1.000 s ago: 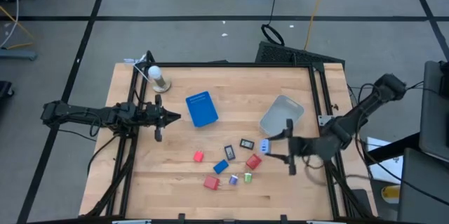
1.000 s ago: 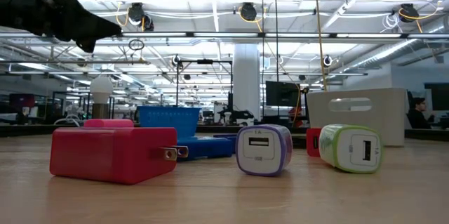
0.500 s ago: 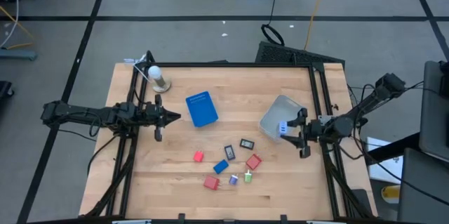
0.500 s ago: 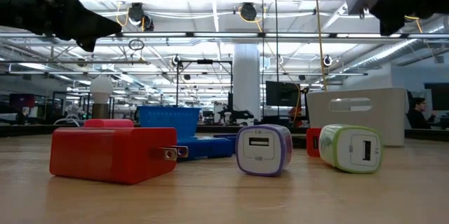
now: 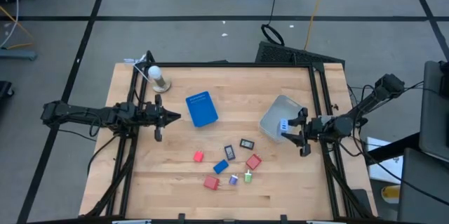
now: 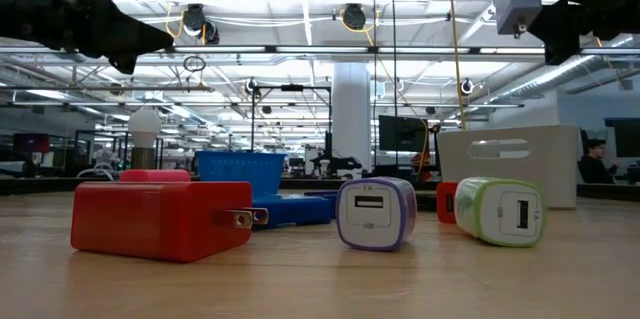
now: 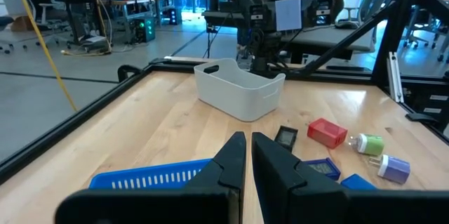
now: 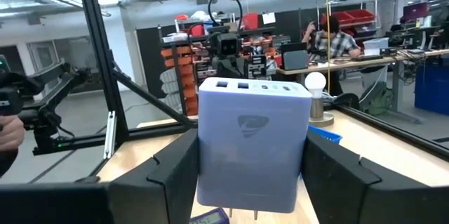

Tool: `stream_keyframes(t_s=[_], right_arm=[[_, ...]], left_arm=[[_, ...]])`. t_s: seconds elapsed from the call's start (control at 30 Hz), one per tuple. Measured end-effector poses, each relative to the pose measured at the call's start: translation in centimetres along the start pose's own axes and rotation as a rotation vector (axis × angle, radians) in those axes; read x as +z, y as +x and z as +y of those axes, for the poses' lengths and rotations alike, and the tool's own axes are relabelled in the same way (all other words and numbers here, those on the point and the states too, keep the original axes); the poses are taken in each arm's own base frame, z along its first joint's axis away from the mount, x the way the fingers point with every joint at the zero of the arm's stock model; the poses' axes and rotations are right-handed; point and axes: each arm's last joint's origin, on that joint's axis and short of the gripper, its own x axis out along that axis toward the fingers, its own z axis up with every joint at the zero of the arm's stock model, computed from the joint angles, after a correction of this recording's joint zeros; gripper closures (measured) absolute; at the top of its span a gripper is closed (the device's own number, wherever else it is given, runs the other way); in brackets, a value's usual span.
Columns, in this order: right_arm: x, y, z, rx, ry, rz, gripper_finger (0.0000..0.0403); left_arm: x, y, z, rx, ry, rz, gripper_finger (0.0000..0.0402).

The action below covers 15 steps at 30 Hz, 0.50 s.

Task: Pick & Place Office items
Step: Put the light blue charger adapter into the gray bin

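One light-blue charger block [image 8: 252,147] sits clamped between right claw [image 5: 290,129] fingers.

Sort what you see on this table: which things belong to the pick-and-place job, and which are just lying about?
Belonging to the job:
- light-blue block-shaped charger, held in the right gripper over the grey translucent bin
- red plug block
- purple-edged white adapter
- green-edged white adapter
- flat black pieces
- blue flat block

Lying about:
- blue square basket
- white bulb on its stand
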Motion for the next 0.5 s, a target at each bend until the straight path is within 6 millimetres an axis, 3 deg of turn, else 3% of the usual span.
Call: stream_keyframes(t_s=[0.5], right_arm=[[0.33, 0.13, -0.21, -0.06, 0.01, -0.017, 0.0201]], left_arm=[[-0.04, 0.0, 0.0, 0.0, 0.01, 0.004, 0.0376]])
